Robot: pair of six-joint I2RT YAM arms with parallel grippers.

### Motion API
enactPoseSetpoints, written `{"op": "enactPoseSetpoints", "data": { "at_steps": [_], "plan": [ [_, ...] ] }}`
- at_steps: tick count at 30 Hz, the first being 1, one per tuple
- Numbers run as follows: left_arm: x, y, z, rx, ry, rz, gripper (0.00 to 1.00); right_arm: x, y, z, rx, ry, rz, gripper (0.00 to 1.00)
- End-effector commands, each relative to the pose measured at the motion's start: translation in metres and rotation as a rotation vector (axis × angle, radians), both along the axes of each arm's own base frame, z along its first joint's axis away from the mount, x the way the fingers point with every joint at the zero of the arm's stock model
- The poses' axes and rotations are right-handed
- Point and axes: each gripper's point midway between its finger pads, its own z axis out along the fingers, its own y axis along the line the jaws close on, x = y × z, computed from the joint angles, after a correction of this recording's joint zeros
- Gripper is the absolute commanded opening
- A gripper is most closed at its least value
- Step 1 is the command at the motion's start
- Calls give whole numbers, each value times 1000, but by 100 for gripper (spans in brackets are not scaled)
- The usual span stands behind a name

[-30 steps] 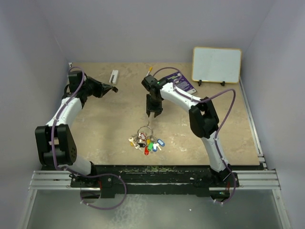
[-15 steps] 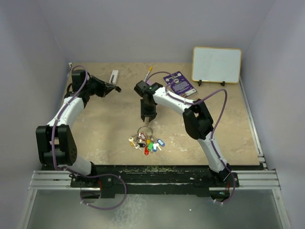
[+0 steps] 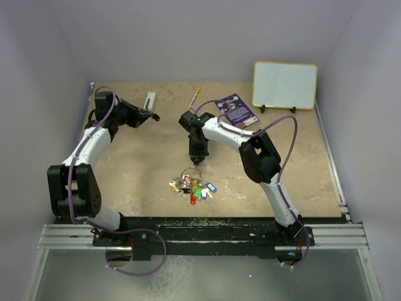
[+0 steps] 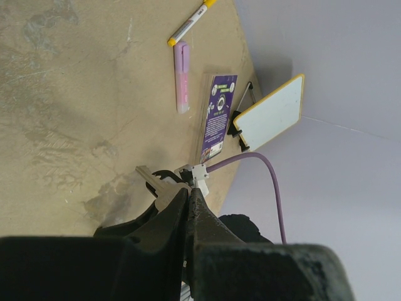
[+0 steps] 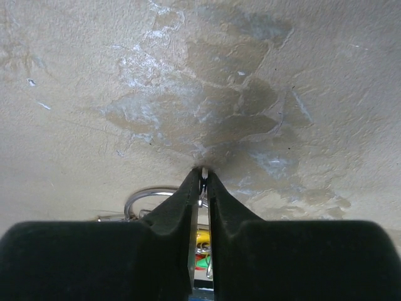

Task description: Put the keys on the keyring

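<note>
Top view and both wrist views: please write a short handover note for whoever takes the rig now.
Left gripper: shut on one silver key, at the far left of the table.
Right gripper: shut on a thin metal piece; ring or key, cannot tell.
The keyring and the bunch of tagged keys lie near the table's middle, at the right gripper's tips.
Done: most keys seem to hang on the ring.
Left: thread on the left gripper's key.
</note>
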Motion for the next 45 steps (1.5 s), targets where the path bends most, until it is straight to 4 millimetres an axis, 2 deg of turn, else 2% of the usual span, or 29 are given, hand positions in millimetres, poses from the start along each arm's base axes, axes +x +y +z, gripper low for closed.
{"op": "enactPoseSetpoints", "data": {
  "at_steps": [1,4,11,16,22,24,25,33,35,38,40,43,45],
  "plan": [
    [10,-1,21,13,-77,-8,4,-4,-1,2,-6,-1,-8,10],
    [10,-1,22,10,-76,-7,4,-6,-3,2,-9,4,-10,8],
    [10,-2,22,4,-75,-11,4,-26,0,2,0,35,3,23],
    [10,-3,21,-1,-69,-14,4,-39,-3,-1,-13,55,4,25],
    [10,-4,21,-6,-69,-18,4,-40,-5,-4,-24,55,5,15],
    [10,-4,22,-6,-70,-19,4,-41,-4,-7,-24,60,10,3],
    [10,-4,22,-6,-71,-19,4,-41,-4,-8,-24,61,14,0],
    [8,-4,22,-4,-70,-17,4,-32,0,-12,-30,15,74,0],
    [8,-4,24,-6,-74,-19,4,-21,-3,-6,-82,-78,110,0],
    [8,-8,29,-28,-75,-33,4,-9,-5,14,-108,-196,144,0],
    [8,-12,35,-51,-81,-47,4,-2,10,35,0,-278,169,0],
    [5,-21,44,-80,-84,-82,4,4,31,77,182,-407,203,0],
    [2,-27,46,-105,-72,-103,4,10,30,106,230,-507,207,0]
  ]
}}
